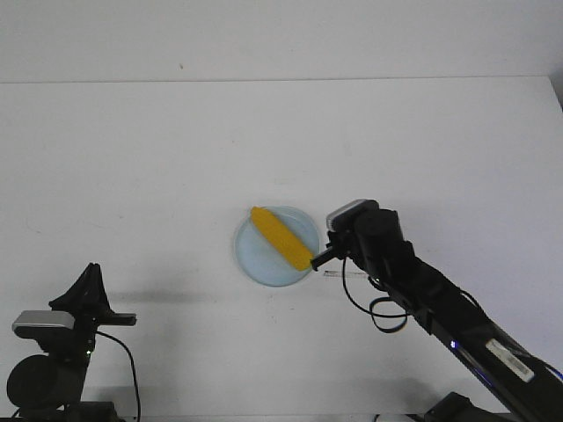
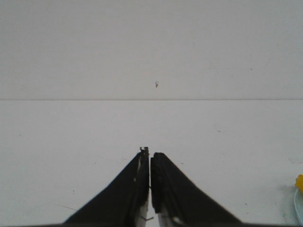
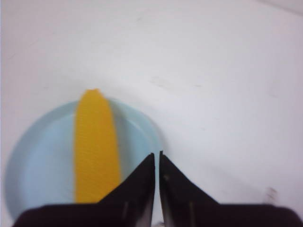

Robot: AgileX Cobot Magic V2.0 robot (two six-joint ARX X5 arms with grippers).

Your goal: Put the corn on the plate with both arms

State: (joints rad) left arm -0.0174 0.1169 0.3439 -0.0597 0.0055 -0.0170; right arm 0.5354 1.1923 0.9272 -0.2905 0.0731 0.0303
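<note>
The yellow corn (image 1: 280, 237) lies diagonally across the pale blue plate (image 1: 252, 261) at the table's middle. In the right wrist view the corn (image 3: 96, 144) runs lengthwise over the plate (image 3: 38, 161). My right gripper (image 1: 318, 260) is shut and empty, its tips just at the plate's right rim beside the corn's near end; in its own view the gripper (image 3: 157, 154) sits over the rim. My left gripper (image 2: 150, 151) is shut and empty, low at the front left (image 1: 91, 268), far from the plate. A sliver of corn (image 2: 299, 182) shows at that view's edge.
The white table (image 1: 132, 158) meets a white back wall along a straight far edge. A small printed strip (image 1: 345, 274) lies on the table just right of the plate. A loose black cable (image 1: 383, 315) hangs under the right arm.
</note>
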